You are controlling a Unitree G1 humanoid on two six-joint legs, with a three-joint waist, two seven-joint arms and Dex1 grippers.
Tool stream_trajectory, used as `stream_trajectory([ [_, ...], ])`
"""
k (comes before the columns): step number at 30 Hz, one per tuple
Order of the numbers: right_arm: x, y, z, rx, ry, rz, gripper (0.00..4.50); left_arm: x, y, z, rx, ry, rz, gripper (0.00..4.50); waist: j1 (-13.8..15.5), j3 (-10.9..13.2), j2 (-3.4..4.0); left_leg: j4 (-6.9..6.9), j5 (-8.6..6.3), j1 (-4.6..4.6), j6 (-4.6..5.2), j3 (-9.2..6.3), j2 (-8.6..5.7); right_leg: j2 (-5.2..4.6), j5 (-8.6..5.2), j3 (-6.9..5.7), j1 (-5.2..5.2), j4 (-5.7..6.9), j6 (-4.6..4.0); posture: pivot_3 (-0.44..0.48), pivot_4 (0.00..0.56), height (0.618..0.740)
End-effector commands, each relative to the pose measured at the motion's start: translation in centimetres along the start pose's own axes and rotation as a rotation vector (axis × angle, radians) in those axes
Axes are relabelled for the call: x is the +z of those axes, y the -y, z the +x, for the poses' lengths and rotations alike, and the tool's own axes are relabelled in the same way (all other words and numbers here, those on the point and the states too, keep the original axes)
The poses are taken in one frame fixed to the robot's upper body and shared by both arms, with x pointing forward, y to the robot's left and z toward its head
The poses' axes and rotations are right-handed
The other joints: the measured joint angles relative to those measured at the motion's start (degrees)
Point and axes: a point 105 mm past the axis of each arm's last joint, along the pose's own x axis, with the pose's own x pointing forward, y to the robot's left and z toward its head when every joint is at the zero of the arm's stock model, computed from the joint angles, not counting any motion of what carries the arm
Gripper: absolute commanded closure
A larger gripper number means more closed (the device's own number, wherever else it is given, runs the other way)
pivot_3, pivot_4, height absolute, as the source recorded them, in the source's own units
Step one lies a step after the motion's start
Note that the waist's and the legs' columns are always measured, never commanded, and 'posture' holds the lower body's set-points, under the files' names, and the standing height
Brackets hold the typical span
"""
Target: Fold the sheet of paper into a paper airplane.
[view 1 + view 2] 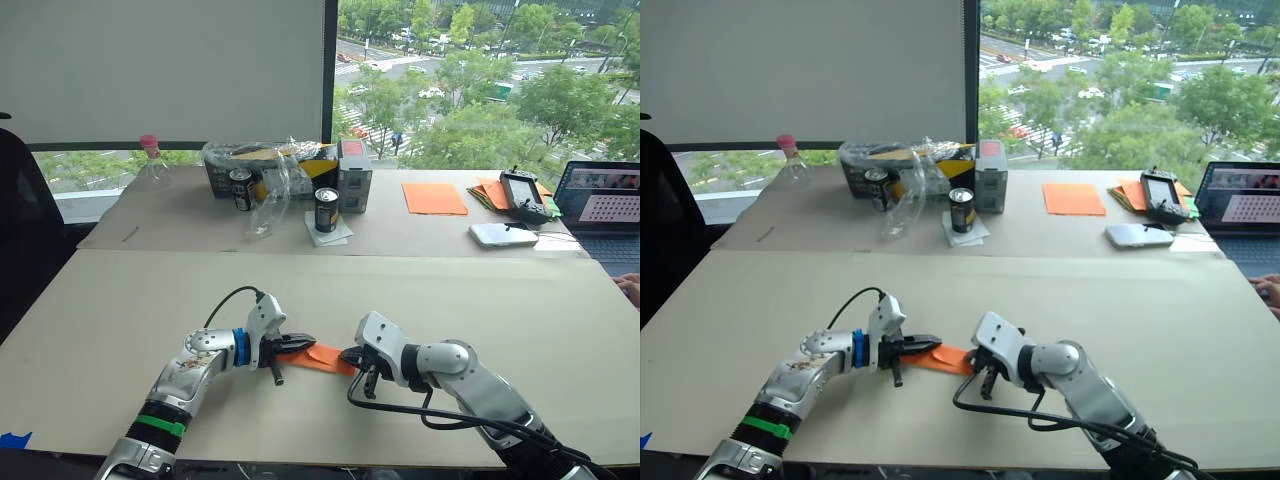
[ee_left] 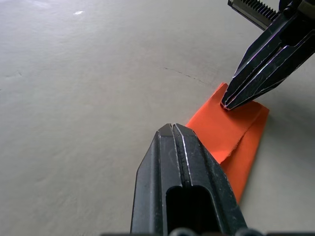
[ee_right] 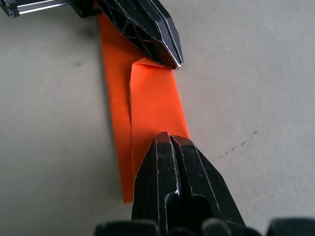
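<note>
The sheet of paper (image 1: pixel 326 355) is a narrow, layered bright-orange strip lying flat on the near table (image 1: pixel 120 310), between my two grippers. My left gripper (image 1: pixel 300 343) is shut, and its tip is at the strip's back edge, near the middle, where a folded flap (image 3: pixel 152 98) ends. From the other side, my right gripper (image 1: pixel 351 355) is also shut and presses its tip onto the right end. In the left wrist view the paper (image 2: pixel 231 142) lies just beyond my left fingertips (image 2: pixel 172 127), with the right gripper (image 2: pixel 226 104) touching its far corner.
The far table holds two cans (image 1: pixel 326 209), a clear bottle (image 1: pixel 152 165), boxes (image 1: pixel 354 175), a flat orange sheet (image 1: pixel 434 198), a pile of papers (image 1: pixel 492 191), a controller (image 1: pixel 524 195) and a laptop (image 1: pixel 605 200). A person's hand (image 1: pixel 630 288) shows at the right edge.
</note>
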Motion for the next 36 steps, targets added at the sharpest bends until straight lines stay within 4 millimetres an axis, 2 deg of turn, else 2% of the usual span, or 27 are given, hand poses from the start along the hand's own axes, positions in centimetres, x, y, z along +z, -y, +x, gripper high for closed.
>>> stream_trajectory([
  [1, -3.5, -1.4, 0.6, 0.036, -0.139, 0.088, 4.48, -0.5, 1.5, 1.2, -0.063, -0.018, -0.025, 4.5, 0.0, 0.0, -0.06, 0.0, 0.0, -0.01, 0.0, 0.0, 0.0, 0.0, 0.0, 0.0, -0.01, 0.0, 0.0, 0.0, 0.15, 0.715],
  [5, -3.5, -1.5, 0.8, 0.032, -0.144, 0.097, 4.48, -0.1, 1.7, 1.8, -0.079, -0.027, -0.019, 4.5, -0.1, 0.1, -0.09, 0.0, 0.0, 0.0, 0.0, -0.01, 0.0, 0.01, 0.0, 0.0, -0.02, 0.04, 0.0, 0.0, 0.15, 0.715],
  [9, -3.5, -1.6, 0.9, 0.021, -0.149, 0.101, 4.48, -1.4, 1.9, 2.4, -0.087, -0.113, -0.025, 4.5, -0.2, 0.0, -0.08, 0.0, 0.0, 0.03, 0.0, -0.01, 0.01, 0.02, 0.0, 0.0, -0.02, 0.07, 0.0, 0.0, 0.15, 0.715],
  [20, -3.5, -1.8, 0.8, 0.008, -0.159, 0.117, 4.48, -1.6, 0.7, 3.8, -0.007, -0.174, -0.017, 4.5, 0.0, 0.0, -0.16, 0.01, 0.01, 0.18, -0.02, -0.06, -0.01, 0.02, 0.01, -0.01, 0.16, 0.06, 0.01, 0.0, 0.15, 0.715],
  [24, -3.6, -1.8, 0.8, 0.009, -0.162, 0.115, 4.48, -2.1, 0.5, 3.3, 0.01, -0.233, -0.036, 4.5, 0.0, 0.0, -0.16, 0.01, 0.01, 0.18, -0.02, -0.07, -0.01, 0.02, 0.01, -0.01, 0.16, 0.07, 0.01, 0.0, 0.15, 0.715],
  [27, -3.6, -1.7, 0.9, 0.011, -0.164, 0.111, 4.48, -2.5, -0.5, 1.8, 0.092, -0.248, -0.093, 4.5, -0.2, 0.0, -0.17, 0.0, 0.01, 0.19, -0.02, -0.08, 0.0, 0.03, 0.01, -0.01, 0.16, 0.06, 0.01, 0.0, 0.15, 0.715],
  [33, -3.6, -1.6, 1.1, 0.016, -0.166, 0.106, 4.48, -2.4, -0.8, 0.2, 0.147, -0.217, -0.174, 4.5, -1.5, 0.0, -0.2, -0.09, 0.01, 0.18, -0.02, -0.12, 0.03, 0.06, 0.0, -0.02, 0.1, 0.08, 0.01, 0.0, 0.15, 0.715],
  [35, -3.6, -1.5, 1.2, 0.021, -0.167, 0.098, 4.48, -1.7, -1.0, 0.0, 0.166, -0.162, -0.213, 4.5, -1.9, 0.0, -0.19, -0.15, 0.01, 0.18, -0.02, -0.14, 0.03, 0.08, 0.0, -0.02, 0.08, 0.08, 0.01, 0.0, 0.15, 0.715],
  [36, -3.5, -1.5, 1.3, 0.026, -0.168, 0.09, 4.48, 0.0, -1.2, 0.2, 0.163, -0.045, -0.258, 4.5, -2.0, 0.0, -0.19, -0.17, 0.01, 0.18, -0.02, -0.15, 0.04, 0.1, 0.0, -0.02, 0.07, 0.08, 0.0, 0.0, 0.15, 0.715],
])
